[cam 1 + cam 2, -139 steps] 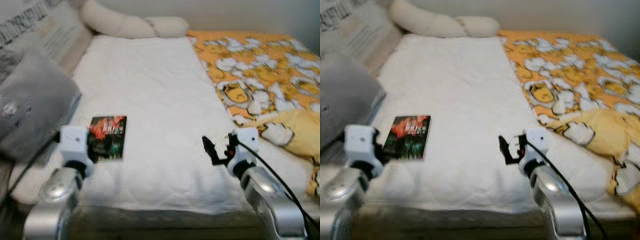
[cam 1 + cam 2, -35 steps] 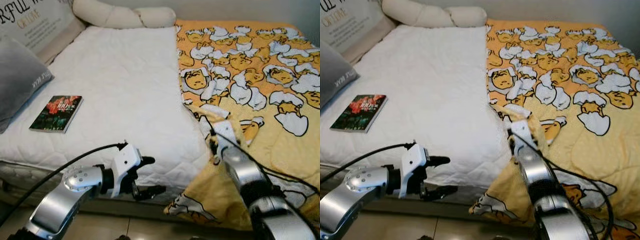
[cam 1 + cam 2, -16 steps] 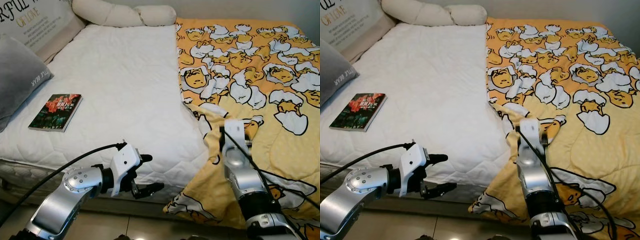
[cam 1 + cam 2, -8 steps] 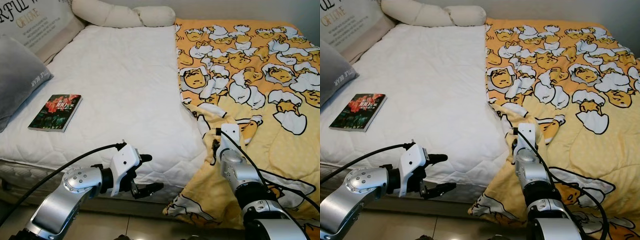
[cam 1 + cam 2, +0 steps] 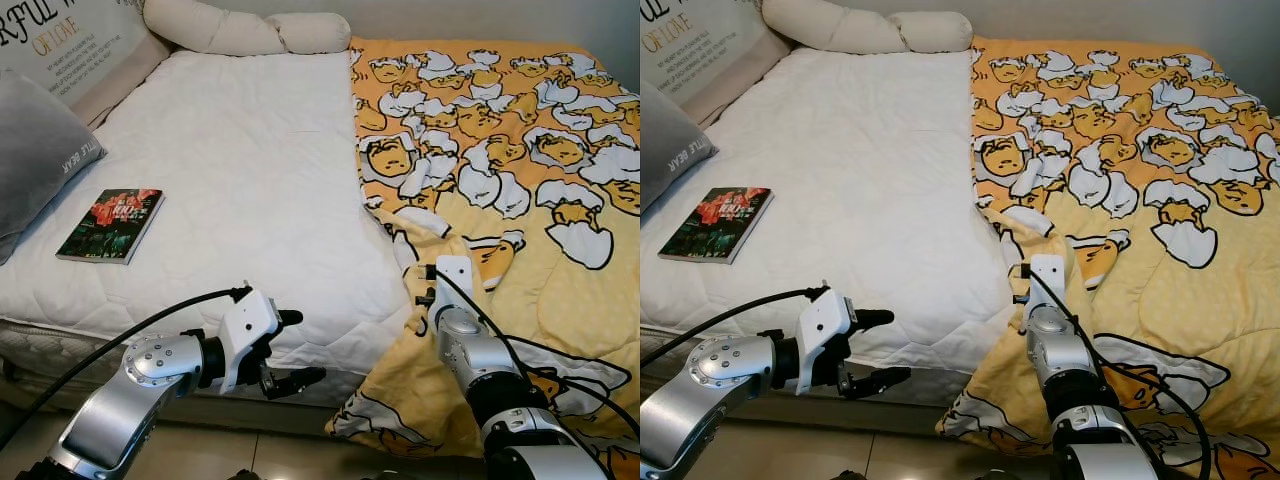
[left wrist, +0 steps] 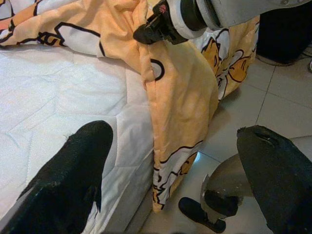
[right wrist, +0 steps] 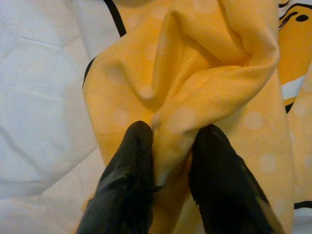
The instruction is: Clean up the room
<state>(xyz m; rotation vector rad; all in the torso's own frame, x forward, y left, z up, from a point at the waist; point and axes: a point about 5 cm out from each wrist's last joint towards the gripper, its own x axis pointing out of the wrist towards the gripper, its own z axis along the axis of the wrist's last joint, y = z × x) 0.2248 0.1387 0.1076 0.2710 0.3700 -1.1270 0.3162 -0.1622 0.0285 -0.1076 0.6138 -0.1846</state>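
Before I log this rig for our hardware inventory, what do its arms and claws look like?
Both arms are rounded, glossy silver segments with black joints. The left claw has a boxy white wrist housing, two long black fingers and a black cable looping back from it. The right claw has matte black fingers, a white wrist block and black cables along the forearm.

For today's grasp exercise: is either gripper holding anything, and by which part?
The right gripper pinches a raised fold of the yellow blanket near its edge partway along the mattress's front side. The left gripper is open, holding nothing.
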